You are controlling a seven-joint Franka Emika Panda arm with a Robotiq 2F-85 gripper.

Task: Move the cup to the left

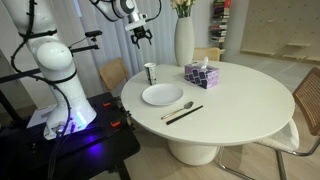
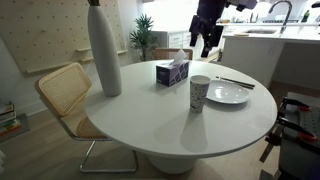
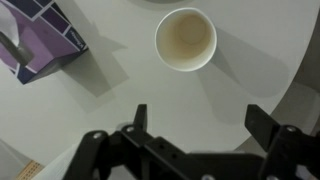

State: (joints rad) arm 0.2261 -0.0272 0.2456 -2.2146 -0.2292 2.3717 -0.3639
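Cup (image 3: 186,39) near table (image 3: 110,90) edge, wide-jawed gripper (image 3: 200,115) overhead (free surface beside).

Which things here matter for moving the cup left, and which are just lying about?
For the job:
cup
gripper, open

Lying about:
vase
tissue box
plate
spoon

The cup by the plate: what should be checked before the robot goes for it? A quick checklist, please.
1. Gripper open: ok, jaws spread wide.
2. Cup upright: ok.
3. Cup empty: ok, nothing shows inside in the wrist view.
4. Gripper lined up on the cup: not ok, the cup lies ahead of it, not between the jaws.
5. Cup apart from plate and tissue box: ok.
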